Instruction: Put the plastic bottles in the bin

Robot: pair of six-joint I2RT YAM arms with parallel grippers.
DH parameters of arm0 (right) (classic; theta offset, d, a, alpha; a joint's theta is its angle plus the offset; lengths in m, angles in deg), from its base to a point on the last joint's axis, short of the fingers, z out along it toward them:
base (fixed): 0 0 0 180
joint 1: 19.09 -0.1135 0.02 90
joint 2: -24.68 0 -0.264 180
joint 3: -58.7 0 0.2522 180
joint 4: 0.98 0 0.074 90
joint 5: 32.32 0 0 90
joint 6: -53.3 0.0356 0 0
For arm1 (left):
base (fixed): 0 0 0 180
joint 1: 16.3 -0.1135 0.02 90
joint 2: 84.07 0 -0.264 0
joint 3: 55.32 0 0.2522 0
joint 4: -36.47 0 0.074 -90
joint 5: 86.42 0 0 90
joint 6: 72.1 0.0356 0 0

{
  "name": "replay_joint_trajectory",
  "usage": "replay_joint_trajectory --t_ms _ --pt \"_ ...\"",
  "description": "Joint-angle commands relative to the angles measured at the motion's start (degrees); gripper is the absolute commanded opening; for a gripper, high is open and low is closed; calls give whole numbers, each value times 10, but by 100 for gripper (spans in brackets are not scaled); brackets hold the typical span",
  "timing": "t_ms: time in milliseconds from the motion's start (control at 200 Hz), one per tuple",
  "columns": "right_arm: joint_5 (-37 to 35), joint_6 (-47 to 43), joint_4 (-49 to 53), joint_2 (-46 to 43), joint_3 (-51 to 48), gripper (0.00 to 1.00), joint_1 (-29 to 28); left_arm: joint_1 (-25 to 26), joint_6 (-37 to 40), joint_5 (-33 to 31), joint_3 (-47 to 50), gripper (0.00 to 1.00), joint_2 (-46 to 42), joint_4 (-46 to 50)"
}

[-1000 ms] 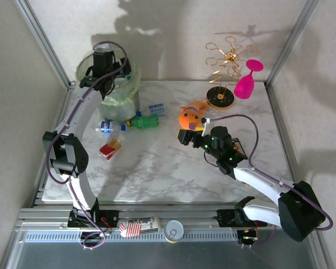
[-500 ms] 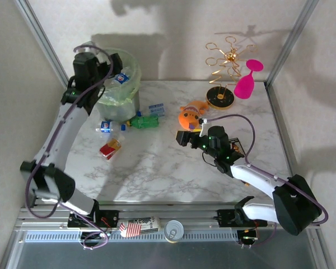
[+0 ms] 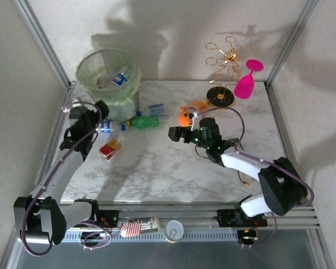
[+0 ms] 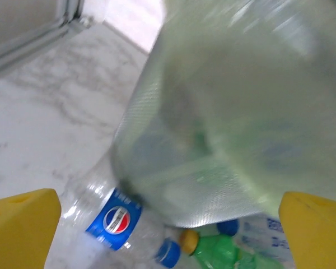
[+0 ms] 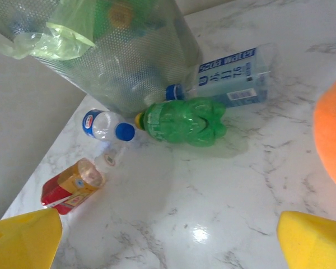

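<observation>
The bin (image 3: 107, 75), grey-green with a pale green bag, stands at the table's far left with a blue-labelled bottle (image 3: 121, 79) lying inside. Beside its base lie a green bottle (image 3: 144, 121), a clear blue-labelled bottle (image 3: 155, 109), a small clear bottle (image 3: 105, 126) and a red-labelled bottle (image 3: 110, 148). My left gripper (image 3: 96, 112) hangs open just left of the bin; its wrist view looks at the bin wall (image 4: 229, 112) and the clear blue-labelled bottle. My right gripper (image 3: 176, 134) is open and empty, right of the green bottle (image 5: 185, 120).
An orange fish toy (image 3: 189, 115) lies just behind my right gripper. A gold wire stand (image 3: 224, 73) and a pink goblet (image 3: 247, 81) stand at the back right. Frame posts and walls close in the table's sides. A can (image 3: 173, 230) sits on the front rail.
My left arm has pulled back from over the bin and come down a little, to the left of it, leaving a bottle in the bin. My right gripper has moved left.
</observation>
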Motion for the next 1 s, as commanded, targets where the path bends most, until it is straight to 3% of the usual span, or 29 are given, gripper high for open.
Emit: replay_joint_trajectory --t_ms 0,255,586,997 --pt "43 14 -22 26 26 99 -7 -6 -48 -14 55 100 -17 -65" --pt "47 19 -20 45 34 99 -15 -21 -60 3 141 100 30 -114" --pt "36 18 -21 35 23 99 -15 -16 -40 103 150 100 106 -110" --pt "28 18 -29 22 3 99 -15 105 -59 91 154 100 67 -12"
